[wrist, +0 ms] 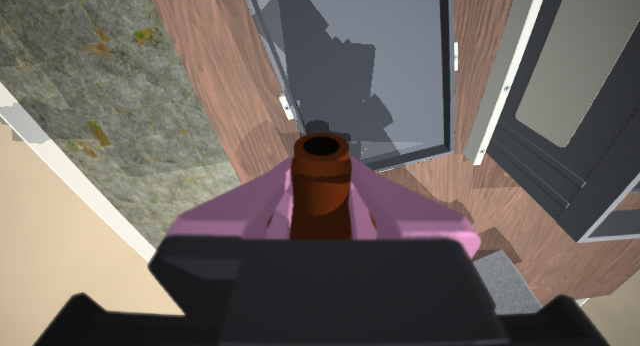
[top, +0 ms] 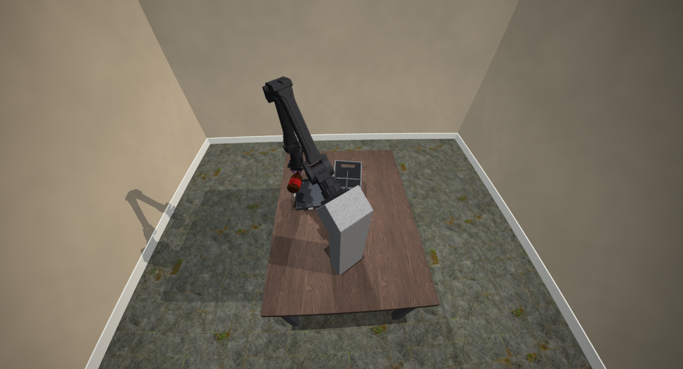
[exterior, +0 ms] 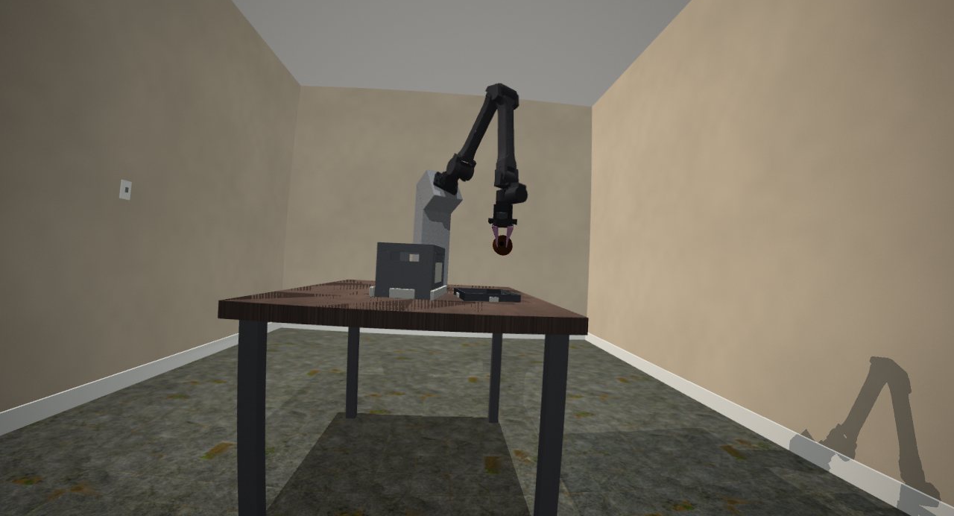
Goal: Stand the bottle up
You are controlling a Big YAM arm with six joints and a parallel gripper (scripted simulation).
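My gripper (top: 295, 172) (exterior: 502, 233) (wrist: 321, 166) is shut on a red-brown bottle (top: 294, 183) (exterior: 501, 246) (wrist: 320, 161). The pink fingers clamp its neck. The bottle hangs in the air, well above the table, over the outer end of the tray. In the wrist view its open mouth faces the camera; its body is hidden behind the gripper there. The flat dark tray (top: 307, 198) (exterior: 490, 294) (wrist: 405, 61) lies on the table with nothing on it. The dark crate (top: 346, 172) (exterior: 407, 269) (wrist: 575, 136) stands right beside the tray.
The brown wooden table (top: 382, 252) (exterior: 400, 309) (wrist: 235, 86) carries the tray, the crate and the tall grey pedestal (top: 346, 223) (exterior: 430, 212) of the arm. The tray lies close to the table's edge, with the floor (wrist: 100, 86) beyond it.
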